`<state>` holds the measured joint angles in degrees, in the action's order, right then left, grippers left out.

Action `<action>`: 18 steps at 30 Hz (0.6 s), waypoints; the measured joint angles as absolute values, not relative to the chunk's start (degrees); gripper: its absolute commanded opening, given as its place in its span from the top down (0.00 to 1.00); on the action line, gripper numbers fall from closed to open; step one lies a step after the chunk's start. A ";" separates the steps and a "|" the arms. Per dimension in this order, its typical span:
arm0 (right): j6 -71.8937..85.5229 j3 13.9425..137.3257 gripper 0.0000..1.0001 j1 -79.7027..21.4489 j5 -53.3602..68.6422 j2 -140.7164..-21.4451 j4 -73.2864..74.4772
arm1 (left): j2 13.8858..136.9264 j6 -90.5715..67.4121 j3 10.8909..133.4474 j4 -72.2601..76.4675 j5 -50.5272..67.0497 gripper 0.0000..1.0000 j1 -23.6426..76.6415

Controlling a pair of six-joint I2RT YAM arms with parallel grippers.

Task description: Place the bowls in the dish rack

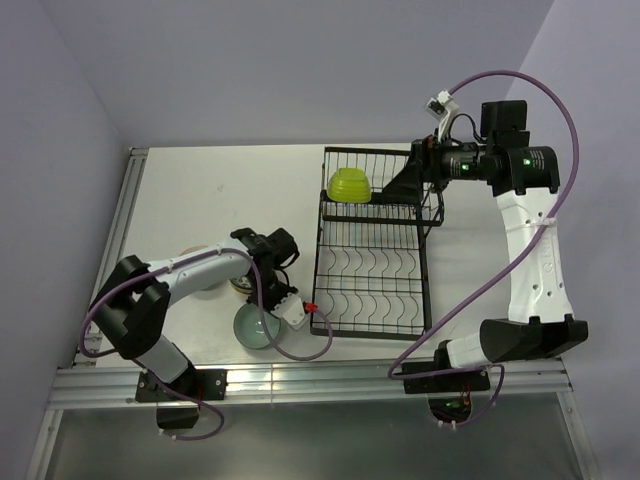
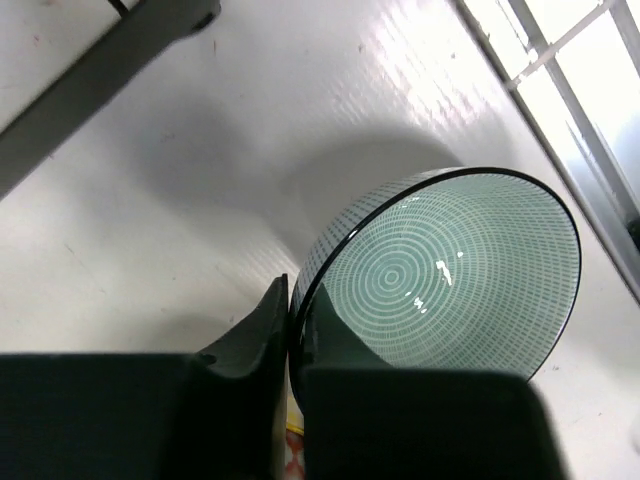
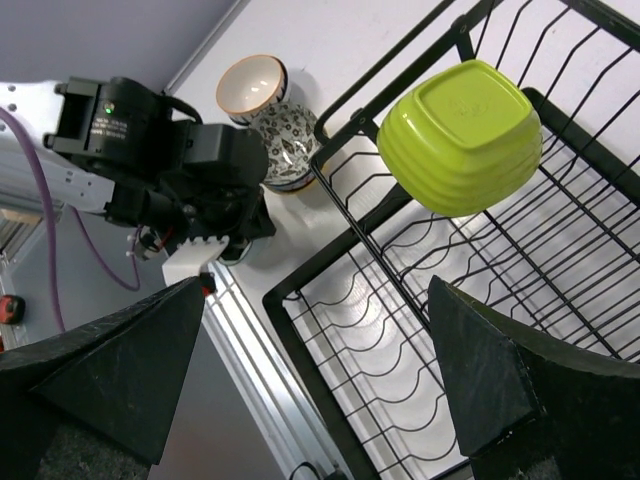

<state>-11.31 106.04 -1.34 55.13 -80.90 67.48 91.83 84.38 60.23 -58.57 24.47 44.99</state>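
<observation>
mint bowl (image 2: 450, 280) in left pincer (image 2: 290, 318), rack (image 1: 318, 250) near

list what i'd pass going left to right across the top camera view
cream bowl → pale mint bowl → dish rack → right arm

mint bowl (image 2: 450, 280): glazed ceramic, glossy, bright glints inside, fine ringed pattern, dark rim
lime green bowl (image 3: 460, 135): smooth, soft sheen, ribbed sides
patterned bowl (image 3: 285, 140): shiny glaze over dark print on white
cream bowl (image 3: 252, 85): glossy glaze inside
dish rack (image 1: 372, 270): thin black coated wire, slight sheen
desk (image 2: 200, 200): white, smooth, semi-gloss, a few faint scuffs
left pincer (image 2: 292, 310): dark plastic, matt, smooth
right pincer (image 3: 318, 295): dark plastic, matt, finely grained
rail (image 1: 300, 385): bare silvery metal, satin finish
cable (image 1: 540, 250): smooth purple plastic sheath
</observation>
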 measured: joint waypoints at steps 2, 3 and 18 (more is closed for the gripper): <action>-10.66 105.78 0.00 -1.34 55.16 -80.34 66.57 | 91.39 83.22 60.12 -58.24 24.67 1.00 45.84; -10.31 105.54 0.00 -1.34 55.16 -79.99 66.35 | 91.39 82.74 60.12 -58.11 24.77 1.00 46.19; -3.70 100.62 0.00 -2.07 55.24 -78.06 58.04 | 81.91 60.99 76.73 -59.61 28.97 1.00 47.46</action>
